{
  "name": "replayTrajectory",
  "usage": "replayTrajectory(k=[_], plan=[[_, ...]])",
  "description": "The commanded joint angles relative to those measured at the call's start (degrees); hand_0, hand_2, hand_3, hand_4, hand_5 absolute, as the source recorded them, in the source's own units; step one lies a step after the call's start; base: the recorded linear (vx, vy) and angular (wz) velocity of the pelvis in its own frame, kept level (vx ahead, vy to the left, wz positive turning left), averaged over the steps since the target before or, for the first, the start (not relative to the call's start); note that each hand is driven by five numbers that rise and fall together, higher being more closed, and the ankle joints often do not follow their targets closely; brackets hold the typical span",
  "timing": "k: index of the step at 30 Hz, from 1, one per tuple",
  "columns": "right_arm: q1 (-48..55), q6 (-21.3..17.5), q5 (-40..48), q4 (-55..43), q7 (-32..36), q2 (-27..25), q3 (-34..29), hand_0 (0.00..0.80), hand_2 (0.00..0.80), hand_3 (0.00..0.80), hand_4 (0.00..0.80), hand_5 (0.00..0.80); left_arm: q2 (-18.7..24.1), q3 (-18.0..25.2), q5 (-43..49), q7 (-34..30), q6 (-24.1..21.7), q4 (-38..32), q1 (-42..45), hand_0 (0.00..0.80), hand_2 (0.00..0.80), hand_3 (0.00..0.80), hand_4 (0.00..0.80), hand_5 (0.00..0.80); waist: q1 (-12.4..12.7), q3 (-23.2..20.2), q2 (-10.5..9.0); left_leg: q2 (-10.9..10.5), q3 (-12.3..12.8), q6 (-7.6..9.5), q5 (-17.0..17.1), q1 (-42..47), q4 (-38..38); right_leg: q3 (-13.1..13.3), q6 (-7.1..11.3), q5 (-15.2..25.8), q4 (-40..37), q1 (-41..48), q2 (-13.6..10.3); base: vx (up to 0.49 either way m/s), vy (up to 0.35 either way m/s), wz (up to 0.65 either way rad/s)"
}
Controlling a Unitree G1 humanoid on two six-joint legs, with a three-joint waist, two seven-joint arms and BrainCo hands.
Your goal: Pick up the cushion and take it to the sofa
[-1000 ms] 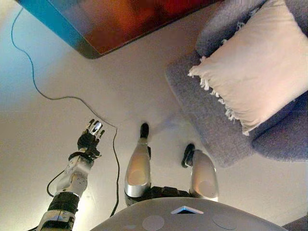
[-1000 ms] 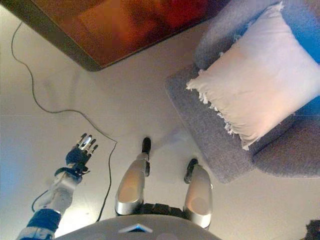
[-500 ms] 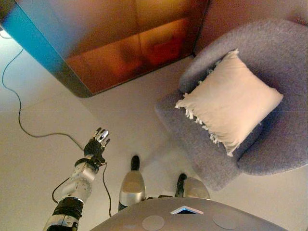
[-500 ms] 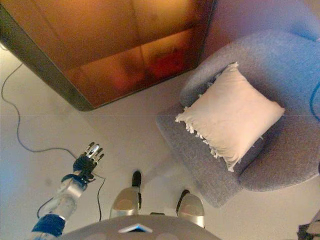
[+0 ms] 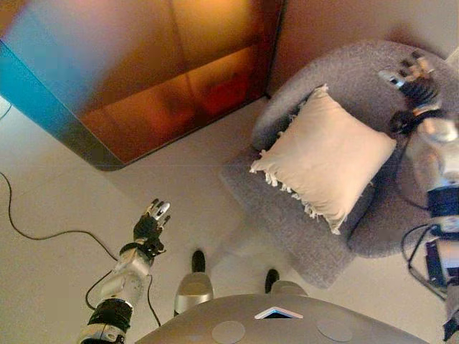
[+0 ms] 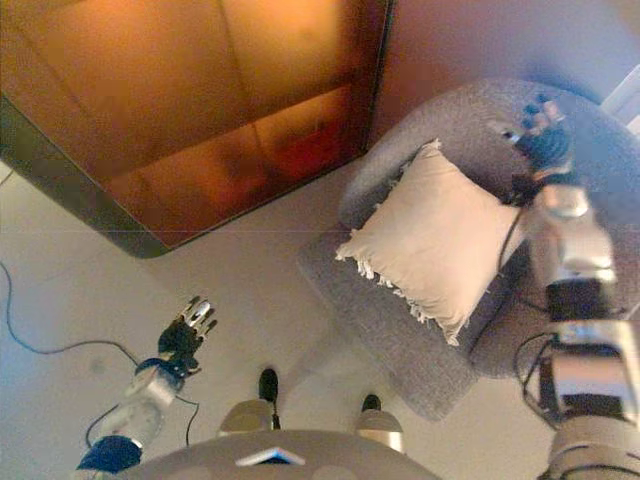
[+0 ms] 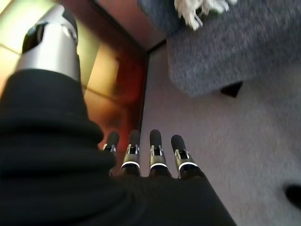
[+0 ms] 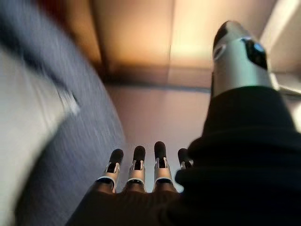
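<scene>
A cream cushion [image 5: 324, 159] with a fringed edge leans in the seat of a grey armchair [image 5: 301, 229]; its fringe also shows in the left wrist view [image 7: 200, 9]. My right hand [image 5: 410, 75] is raised over the chair's back, just past the cushion's far right corner, fingers straight and holding nothing; in its own wrist view the fingers [image 8: 137, 165] are straight beside the chair's back. My left hand [image 5: 149, 226] hangs low over the floor, far left of the chair, fingers [image 7: 156, 150] straight and empty.
A dark wooden cabinet [image 5: 143, 72] stands at the back left, right beside the armchair. A wall [image 5: 358, 21] runs behind the chair. Pale floor [image 5: 57, 186] lies between me and the cabinet.
The camera has tilted up, so the whole scene has slid down. My right arm has come into view and risen over the chair's back by the cushion. The left hand stays low.
</scene>
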Motion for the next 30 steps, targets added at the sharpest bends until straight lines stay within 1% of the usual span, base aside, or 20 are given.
replayTrajectory(k=[1, 3, 5, 7, 9, 10, 15, 17, 19, 20, 22, 25, 27, 30], plan=[[3.6, -6.8, 3.9, -6.7, 4.2, 3.2, -3.9, 0.0, 0.0, 0.0, 0.0, 0.0, -0.8, -2.1, 2.0, -0.6, -3.7, -2.5, -2.6, 0.0, 0.0, 0.0, 0.0, 0.0, 0.4, -0.7, -1.42, 1.2, 4.2, 0.84, -8.0, 6.2, 1.2, 1.8, 3.49, 5.1, 0.2, -5.4, -3.3, -0.005, 0.054, -0.16], [9.6, -8.0, 2.5, -10.1, 7.9, 6.8, -3.4, 0.0, 0.0, 0.0, 0.0, 0.0, -1.7, -2.0, 1.9, 0.0, -4.6, -3.3, -1.9, 0.0, 0.0, 0.0, 0.0, 0.0, -0.6, -0.9, -1.58, 1.0, 5.1, 1.22, -8.3, 6.7, 1.6, 2.7, 3.43, 5.0, 0.2, -5.3, -3.0, -0.005, 0.047, -0.22], [13.6, -8.7, 2.0, -12.1, 10.8, 8.5, -2.1, 0.0, 0.0, 0.0, 0.0, 0.0, -2.5, -2.2, 1.4, 0.6, -5.5, -3.3, -2.1, 0.0, 0.0, 0.0, 0.0, 0.0, -1.4, -1.2, -1.78, 0.9, 5.9, 1.4, -8.6, 6.9, 2.0, 3.4, 3.43, 5.1, 0.1, -5.3, -2.7, -0.012, 0.031, -0.28], [16.8, -10.0, 1.0, -13.9, 12.9, 10.1, -0.1, 0.0, 0.0, 0.0, 0.0, 0.0, -3.1, -2.5, 1.2, 1.2, -6.2, -3.6, -2.2, 0.0, 0.0, 0.0, 0.0, 0.0, -1.9, -1.2, -1.88, 0.7, 6.5, 1.63, -8.9, 7.2, 2.3, 4.0, 3.48, 5.1, 0.0, -5.2, -2.5, -0.014, 0.018, -0.16], [19.3, -10.9, -2.4, -14.6, 13.5, 11.3, 1.8, 0.0, 0.0, 0.0, 0.0, 0.0, -3.7, -2.6, 1.5, 1.6, -6.4, -4.4, -2.0, 0.0, 0.0, 0.0, 0.0, 0.0, -2.4, -1.2, -1.97, 0.5, 7.0, 1.91, -9.3, 7.5, 2.6, 4.9, 3.51, 5.2, 0.0, -5.2, -2.2, -0.022, 0.01, -0.23], [20.1, -11.3, -2.5, -14.7, 13.9, 11.7, 2.7, 0.0, 0.0, 0.0, 0.0, 0.0, -3.7, -2.8, 1.5, 2.0, -6.6, -4.5, -2.2, 0.0, 0.0, 0.0, 0.0, 0.0, -2.8, -1.1, -2.01, 0.5, 7.2, 2.01, -9.4, 7.6, 2.8, 5.1, 3.55, 5.4, 0.1, -5.3, -2.2, -0.031, 0.013, -0.25], [24.0, -15.3, 1.5, -15.0, 17.8, 16.3, 6.3, 0.0, 0.0, 0.0, 0.0, 0.0, -3.9, -3.5, 1.2, 2.7, -7.4, -4.4, -3.2, 0.0, 0.0, 0.0, 0.0, 0.0, -4.4, -0.6, -1.66, 0.0, 8.3, 2.46, -9.7, 8.0, 2.9, 6.3, 3.62, 5.6, 0.3, -5.8, -1.9, -0.023, 0.035, -0.22], [25.3, -16.1, 4.6, -14.5, 18.5, 18.2, 7.4, 0.0, 0.0, 0.0, 0.0, 0.0, -4.1, -3.8, 1.1, 3.1, -7.7, -4.8, -3.3, 0.0, 0.0, 0.0, 0.0, 0.0, -4.9, -0.4, -1.46, -0.2, 8.6, 2.64, -9.8, 8.1, 2.8, 6.7, 3.66, 5.6, 0.3, -6.0, -1.8, -0.014, 0.041, -0.17], [27.0, -16.3, 4.6, -13.1, 18.8, 19.9, 8.0, 0.0, 0.0, 0.0, 0.0, 0.0, -4.1, -3.9, 0.6, 3.7, -8.2, -5.1, -3.1, 0.0, 0.0, 0.0, 0.0, 0.0, -5.5, -0.3, -1.26, -0.4, 8.9, 2.71, -9.8, 8.1, 2.7, 7.0, 3.7, 5.6, 0.3, -6.2, -1.8, -0.016, 0.045, -0.11], [27.7, -16.2, 4.4, -12.3, 18.7, 20.1, 8.5, 0.0, 0.0, 0.0, 0.0, 0.0, -4.2, -4.0, 1.0, 4.5, -8.3, -5.1, -2.8, 0.0, 0.0, 0.0, 0.0, 0.0, -5.7, -0.2, -1.18, -0.5, 9.1, 2.79, -9.9, 8.2, 2.7, 7.3, 3.73, 5.7, 0.3, -6.3, -1.8, -0.008, 0.052, -0.06], [29.6, -14.4, 6.2, -12.2, 19.4, 20.4, 9.2, 0.0, 0.0, 0.0, 0.0, 0.0, -4.3, -4.2, 1.0, 5.4, -9.0, -5.2, -2.3, 0.0, 0.0, 0.0, 0.0, 0.0, -6.4, 0.1, -1.04, -0.6, 9.4, 2.96, -9.9, 8.3, 2.7, 7.7, 3.8, 5.8, 0.3, -6.4, -1.7, -0.003, 0.047, -0.03], [31.6, -15.3, 5.5, -10.4, 21.2, 20.4, 10.0, 0.0, 0.0, 0.0, 0.0, 0.0, -4.1, -4.7, 0.6, 5.3, -9.3, -6.2, -1.7, 0.0, 0.0, 0.0, 0.0, 0.0, -6.8, 0.2, -0.88, -0.6, 9.7, 2.96, -9.8, 8.2, 2.6, 7.6, 3.83, 6.0, 0.4, -6.7, -1.8, -0.011, 0.034, -0.04], [31.9, -15.7, 4.7, -10.1, 20.4, 20.2, 10.6, 0.0, 0.0, 0.0, 0.0, 0.0, -3.7, -5.3, 0.8, 5.4, -9.0, -7.0, -1.6, 0.0, 0.0, 0.0, 0.0, 0.0, -6.9, 0.3, -0.73, -0.8, 9.8, 3.05, -9.9, 8.3, 2.5, 7.5, 3.96, 6.1, 0.2, -6.7, -1.9, 0.0, 0.0, 0.0], [30.8, -15.3, 3.8, -9.6, 19.3, 19.9, 11.3, 0.0, 0.0, 0.0, 0.0, 0.0, -3.3, -6.4, 0.5, 5.8, -8.8, -7.8, -2.4, 0.0, 0.0, 0.0, 0.0, 0.0, -6.9, 0.5, -0.58, -1.1, 9.6, 3.2, -10.1, 8.3, 2.5, 7.6, 3.88, 6.2, 0.1, -6.8, -1.8, -0.018, 0.015, -0.04]])
